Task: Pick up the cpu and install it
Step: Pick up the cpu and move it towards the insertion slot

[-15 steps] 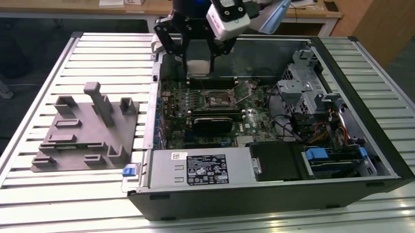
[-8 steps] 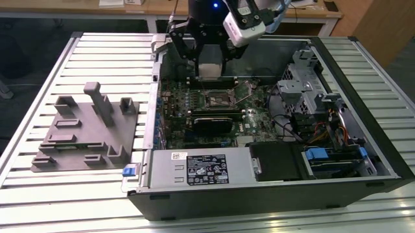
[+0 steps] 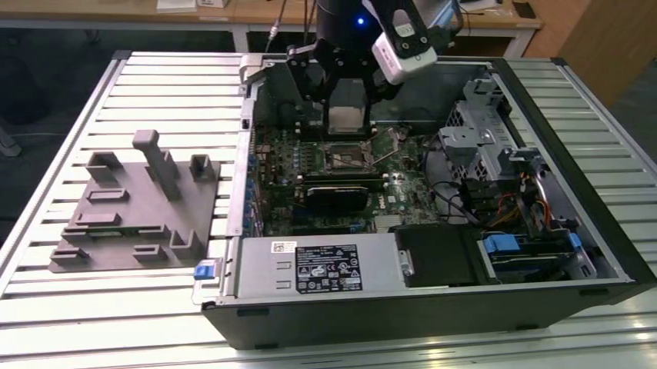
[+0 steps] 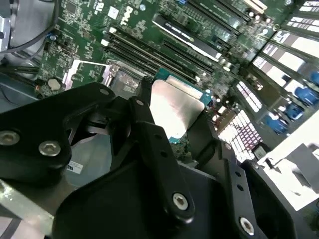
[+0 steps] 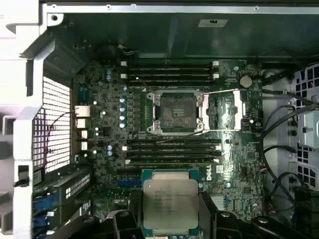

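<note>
Exterior view: the gripper (image 3: 346, 123) clamps the cpu (image 3: 346, 115) by two opposite edges, holding it above the motherboard (image 3: 277, 177) inside the open computer case (image 3: 411, 315), apart from the socket (image 3: 347, 156). In the first wrist view the socket's dark centre lies exposed. The case stands on the bench (image 3: 123, 307), with a grey fixture (image 3: 134, 207) toward the edge at the exterior view's left.

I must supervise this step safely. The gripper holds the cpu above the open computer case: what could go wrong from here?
1. The gripper holds the cpu only by two edges; it may slip and fall on the motherboard.
2. The socket is open and apart from the cpu; a tilted or shifted landing could damage it.
</note>
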Controlling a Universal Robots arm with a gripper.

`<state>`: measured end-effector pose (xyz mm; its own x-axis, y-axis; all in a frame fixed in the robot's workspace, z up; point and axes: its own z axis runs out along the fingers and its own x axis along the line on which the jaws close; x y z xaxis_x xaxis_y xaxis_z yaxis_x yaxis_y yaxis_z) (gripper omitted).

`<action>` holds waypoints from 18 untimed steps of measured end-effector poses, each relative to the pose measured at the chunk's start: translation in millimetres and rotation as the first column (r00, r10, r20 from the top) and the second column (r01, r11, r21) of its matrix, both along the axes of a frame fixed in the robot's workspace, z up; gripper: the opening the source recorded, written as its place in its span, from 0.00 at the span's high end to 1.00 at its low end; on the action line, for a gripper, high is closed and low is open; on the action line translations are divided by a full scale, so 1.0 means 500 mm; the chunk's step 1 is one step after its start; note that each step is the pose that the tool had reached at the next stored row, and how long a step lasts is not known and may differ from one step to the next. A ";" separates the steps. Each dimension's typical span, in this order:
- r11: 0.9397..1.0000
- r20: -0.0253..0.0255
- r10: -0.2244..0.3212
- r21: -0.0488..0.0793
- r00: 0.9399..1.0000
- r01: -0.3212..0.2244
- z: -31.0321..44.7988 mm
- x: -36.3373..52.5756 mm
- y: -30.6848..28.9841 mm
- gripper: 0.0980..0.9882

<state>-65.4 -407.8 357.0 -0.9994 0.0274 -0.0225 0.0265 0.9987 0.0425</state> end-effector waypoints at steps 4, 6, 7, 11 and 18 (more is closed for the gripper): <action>1.000 0.000 0.000 0.000 1.000 0.000 -0.012 0.010 0.003 0.51; 1.000 0.000 0.000 0.000 1.000 0.000 -0.018 0.015 0.004 0.51; 1.000 0.000 0.000 0.000 1.000 0.000 -0.021 0.017 0.005 0.51; 1.000 0.000 0.000 0.000 1.000 0.000 -0.034 0.025 0.008 0.51; 1.000 0.000 0.000 0.001 1.000 0.000 -0.059 0.035 0.016 0.51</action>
<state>-47.7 -399.8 327.3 -0.9994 0.0274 -0.0225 0.0264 0.9987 0.0434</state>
